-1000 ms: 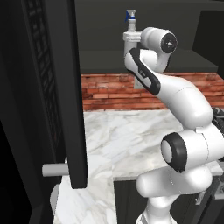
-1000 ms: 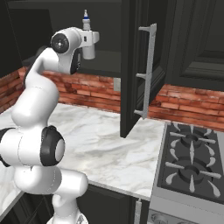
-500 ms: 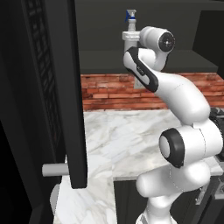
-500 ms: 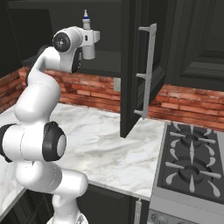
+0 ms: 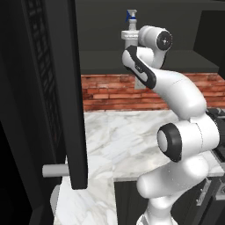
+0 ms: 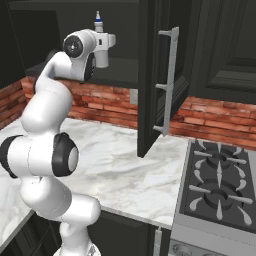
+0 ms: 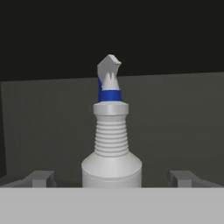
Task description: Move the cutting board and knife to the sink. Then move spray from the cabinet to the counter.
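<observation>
The spray [image 7: 111,144], a pale bottle with a blue nozzle, stands upright on the shelf of the dark cabinet [image 5: 176,48]. My gripper [image 7: 112,178] is open, with one fingertip on each side of the bottle's upper body and a gap on both sides. From the base cameras, the spray's nozzle [image 5: 131,16] [image 6: 99,21] sticks up just above my hand, which is raised to the cabinet shelf. The white marble counter [image 5: 118,136] [image 6: 120,165] lies below. The cutting board, knife and sink are out of view.
The open cabinet door [image 5: 66,96] [image 6: 155,75] with its metal handle [image 6: 170,80] hangs out over the counter. A stove [image 6: 220,185] sits at the right. Red brick [image 6: 115,102] backs the counter.
The arm's elbow has shifted slightly and the hand has edged a little closer around the spray. The jaws stay open and the bottle has not moved.
</observation>
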Controlling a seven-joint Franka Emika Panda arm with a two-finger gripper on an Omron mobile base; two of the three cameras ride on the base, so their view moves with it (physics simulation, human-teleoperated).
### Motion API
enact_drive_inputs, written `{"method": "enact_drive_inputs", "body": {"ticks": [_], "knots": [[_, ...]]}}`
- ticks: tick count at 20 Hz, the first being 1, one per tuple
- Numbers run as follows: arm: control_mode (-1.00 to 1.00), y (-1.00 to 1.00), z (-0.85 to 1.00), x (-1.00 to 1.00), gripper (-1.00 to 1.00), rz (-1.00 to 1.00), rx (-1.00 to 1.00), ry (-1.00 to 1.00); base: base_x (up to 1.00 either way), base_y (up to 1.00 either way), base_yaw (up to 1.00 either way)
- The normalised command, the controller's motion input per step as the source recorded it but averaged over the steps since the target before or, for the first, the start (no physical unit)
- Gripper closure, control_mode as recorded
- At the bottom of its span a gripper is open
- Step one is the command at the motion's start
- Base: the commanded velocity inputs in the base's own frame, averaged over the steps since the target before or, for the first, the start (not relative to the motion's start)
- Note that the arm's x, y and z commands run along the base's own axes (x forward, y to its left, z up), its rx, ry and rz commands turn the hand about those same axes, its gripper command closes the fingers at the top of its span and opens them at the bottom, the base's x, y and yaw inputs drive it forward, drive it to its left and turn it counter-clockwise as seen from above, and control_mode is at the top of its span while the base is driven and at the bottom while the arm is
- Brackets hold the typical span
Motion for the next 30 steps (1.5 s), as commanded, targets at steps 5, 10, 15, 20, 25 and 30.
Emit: {"method": "enact_drive_inputs", "body": {"ticks": [5, 10, 15, 20, 25, 30], "knots": [[-1.00, 0.00, 0.00, 0.21, -1.00, 0.00, 0.00, 0.00, 0.00, 0.00, 0.00], [-1.00, 0.00, 0.00, 0.17, -1.00, 0.00, 0.00, 0.00, 0.00, 0.00, 0.00], [-1.00, 0.00, -0.03, 0.06, -1.00, 0.00, 0.00, 0.00, 0.00, 0.00, 0.00], [-1.00, 0.00, -0.04, 0.10, -1.00, 0.00, 0.00, 0.00, 0.00, 0.00, 0.00], [-1.00, 0.00, 0.00, 0.05, -1.00, 0.00, 0.00, 0.00, 0.00, 0.00, 0.00], [-1.00, 0.00, 0.00, 0.07, -1.00, 0.00, 0.00, 0.00, 0.00, 0.00, 0.00]]}}
